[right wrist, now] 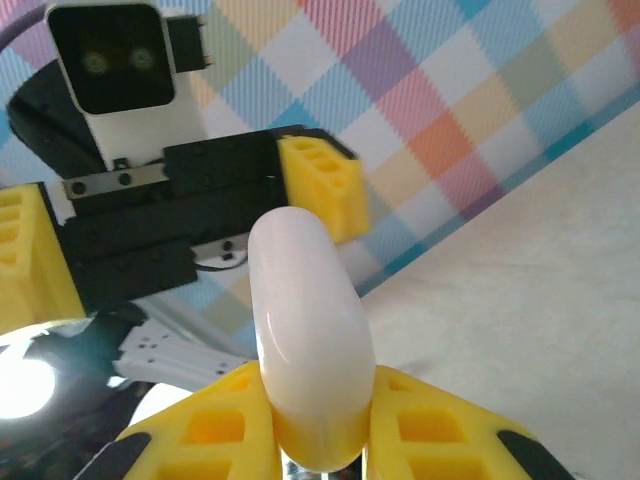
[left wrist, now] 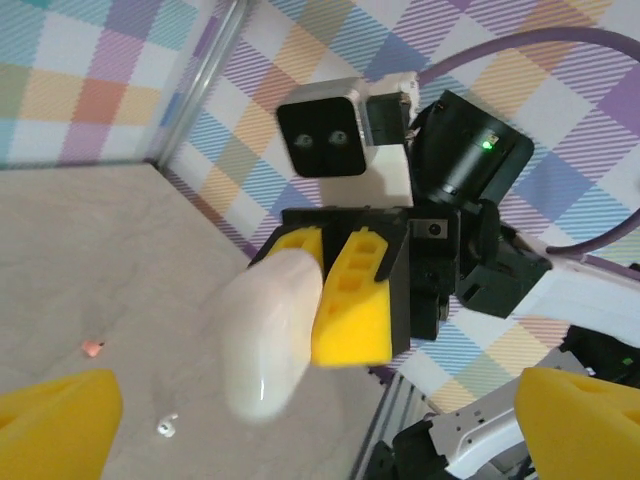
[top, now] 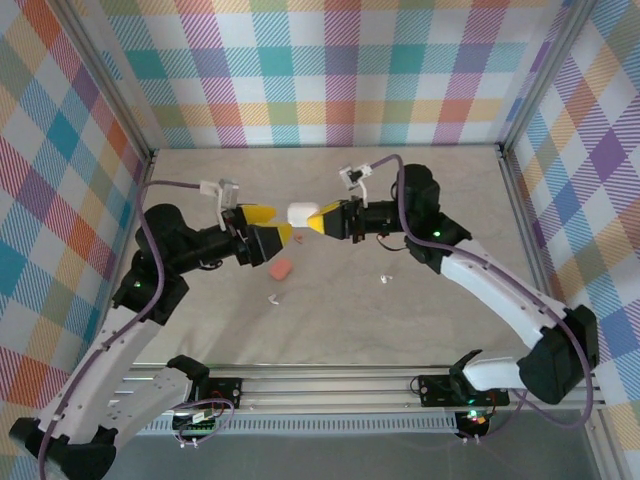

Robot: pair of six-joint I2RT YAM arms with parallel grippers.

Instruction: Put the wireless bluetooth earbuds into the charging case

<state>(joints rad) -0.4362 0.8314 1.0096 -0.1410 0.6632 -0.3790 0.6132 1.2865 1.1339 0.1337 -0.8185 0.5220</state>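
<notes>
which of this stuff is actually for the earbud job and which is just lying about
For the job:
- white charging case, held by the right gripper
- reddish-orange case
- white earbuds
- reddish-orange earbud

Not part of it (rig only):
- purple cable
- rail at the table's near edge

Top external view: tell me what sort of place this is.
Likely a robot test cell: plaid-patterned walls on an aluminium frame enclose a marble-look table, and a left arm and right arm are bolted to a rail at its near edge, the right gripper holding a white charging case.
</notes>
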